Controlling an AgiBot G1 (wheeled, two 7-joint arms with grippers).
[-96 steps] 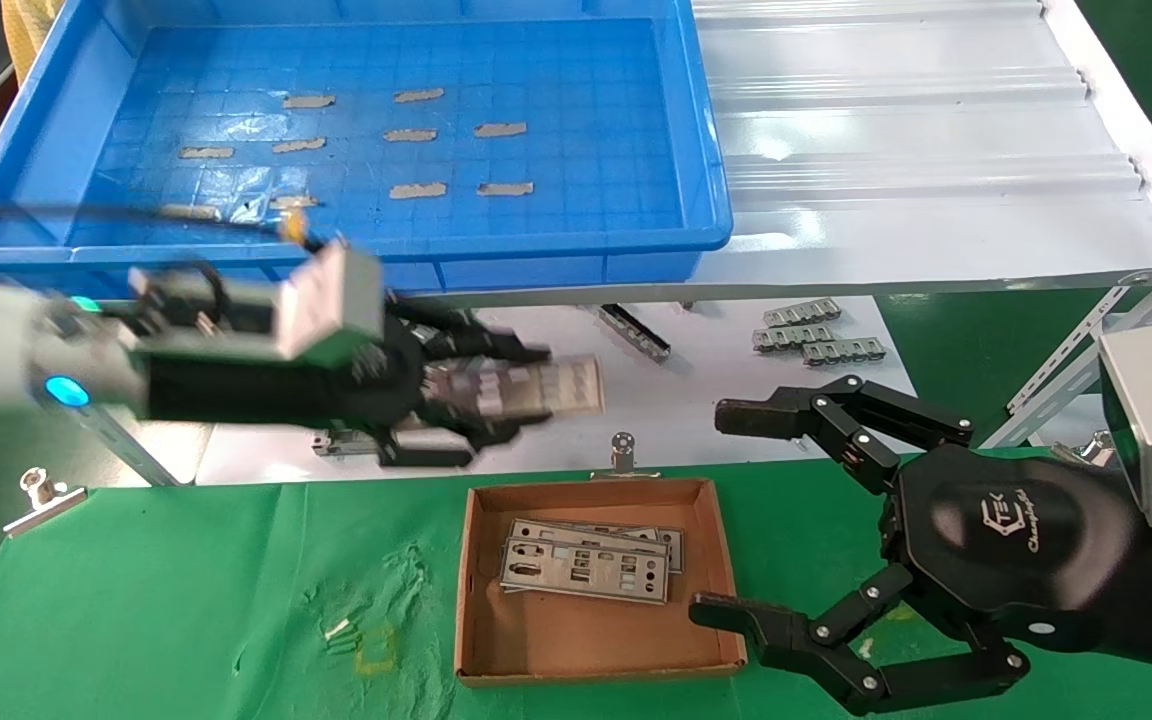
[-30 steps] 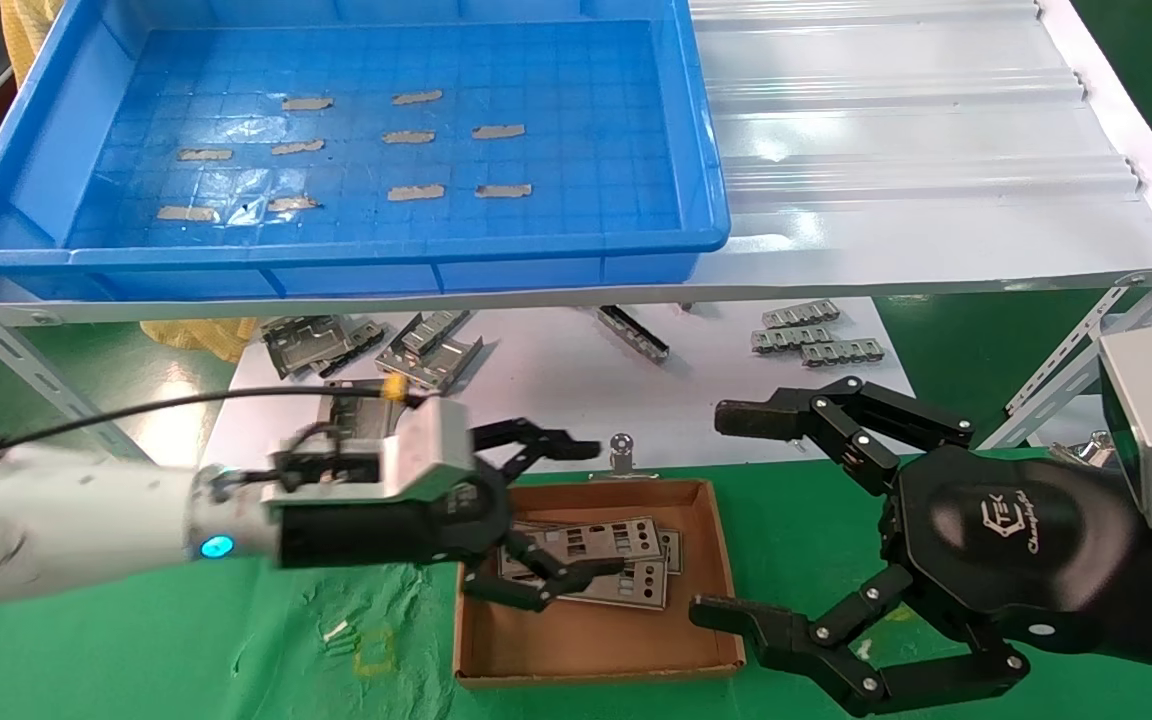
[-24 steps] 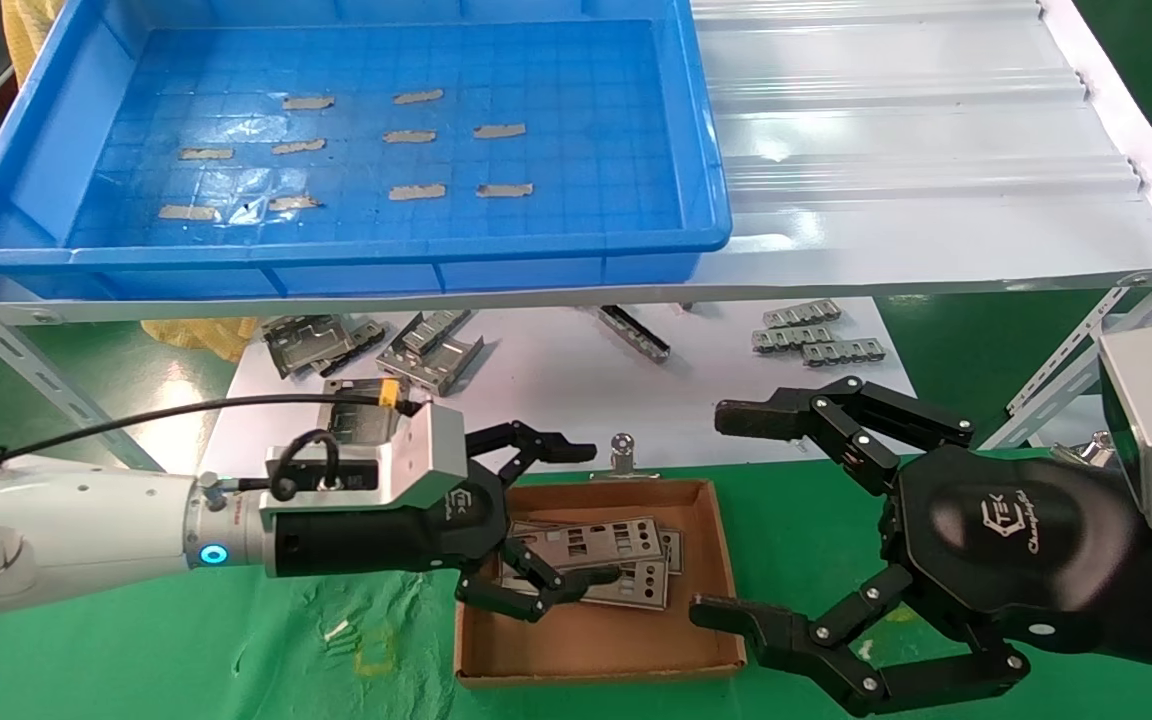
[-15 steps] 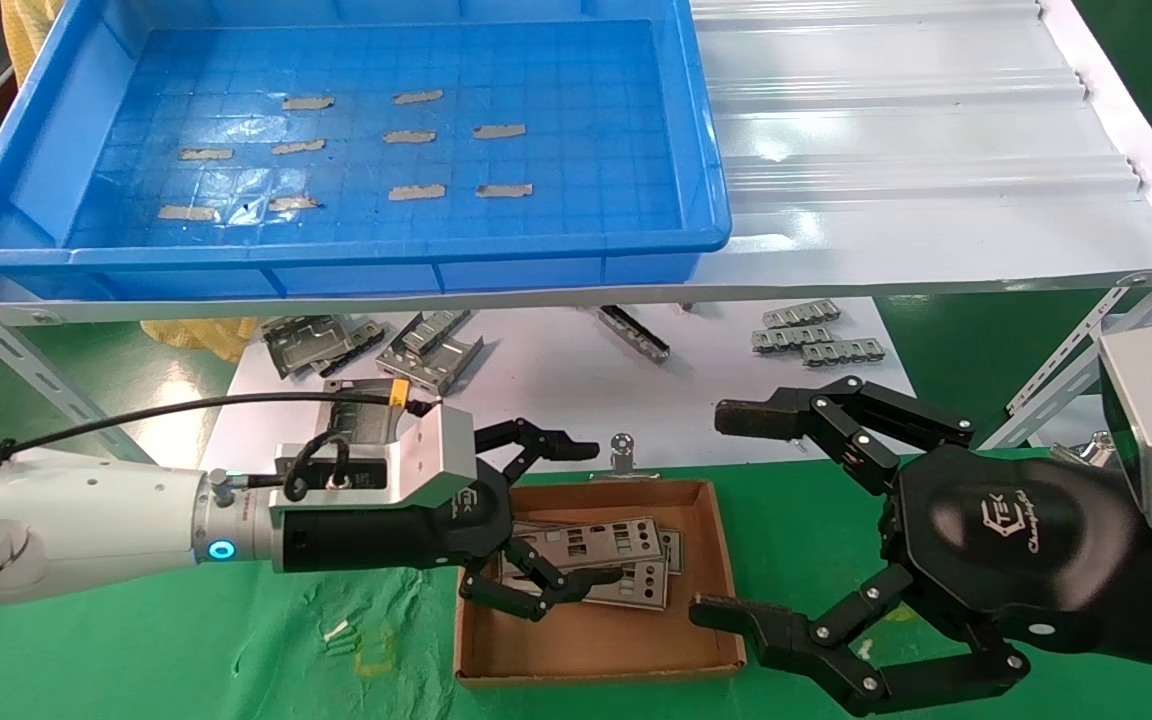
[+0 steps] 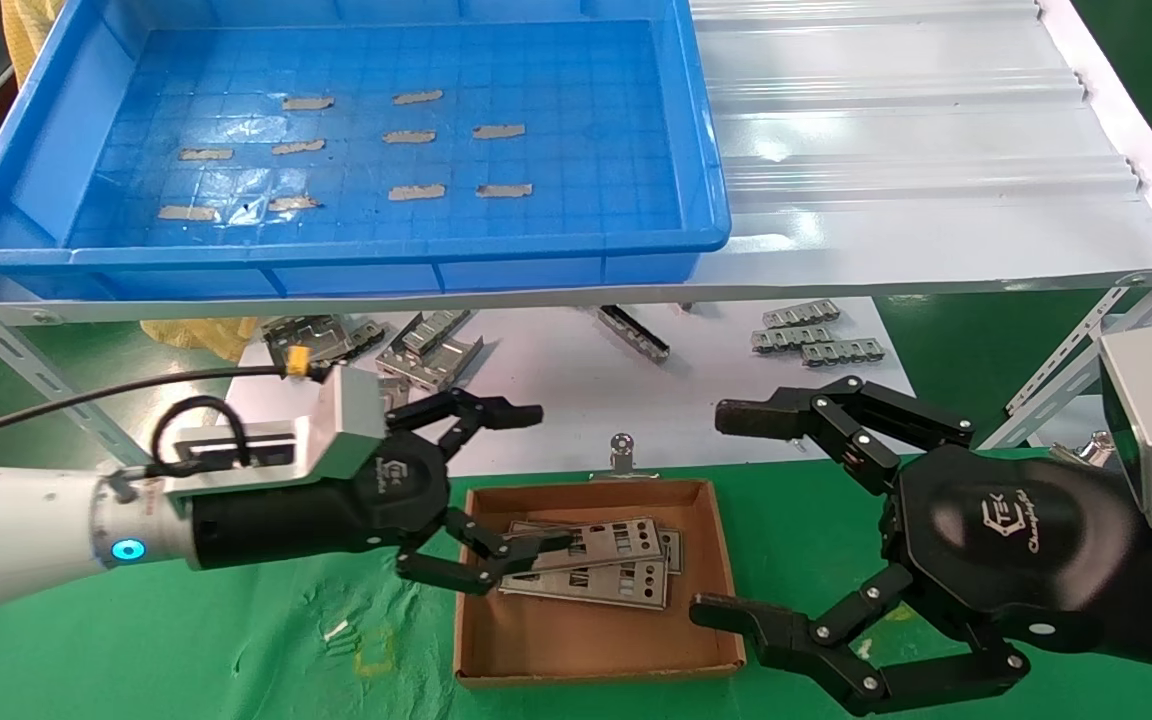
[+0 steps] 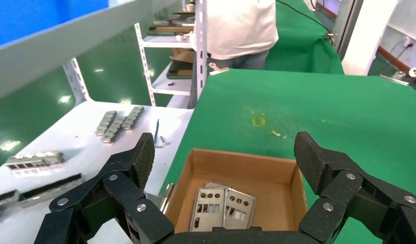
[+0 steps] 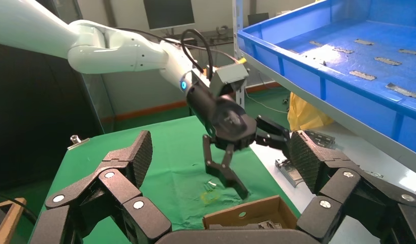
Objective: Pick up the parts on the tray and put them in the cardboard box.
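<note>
The blue tray (image 5: 336, 247) on the upper shelf holds only grey tape strips; no parts show in it. The cardboard box (image 5: 726, 560) sits on the green cloth, with several flat silver plates (image 5: 616, 565) stacked in it. My left gripper (image 5: 539, 478) is open and empty, hovering over the box's left edge, its lower finger just above the stack. The left wrist view looks between the open fingers (image 6: 226, 152) down at the box (image 6: 236, 161) and plates (image 6: 223, 206). My right gripper (image 5: 724, 512) is open and empty, to the right of the box, and shows in its own wrist view (image 7: 222, 151).
Bent grey brackets (image 5: 376, 345) and smaller ones (image 5: 816, 335) lie on the white lower shelf behind the box. A white corrugated sheet (image 5: 916, 150) lies right of the tray. Metal clips (image 5: 622, 450) (image 5: 41, 495) hold the green cloth's far edge.
My left gripper brought a plate over the box and let it go onto the stack. It then opened and has drawn back to the left. The right arm has not moved.
</note>
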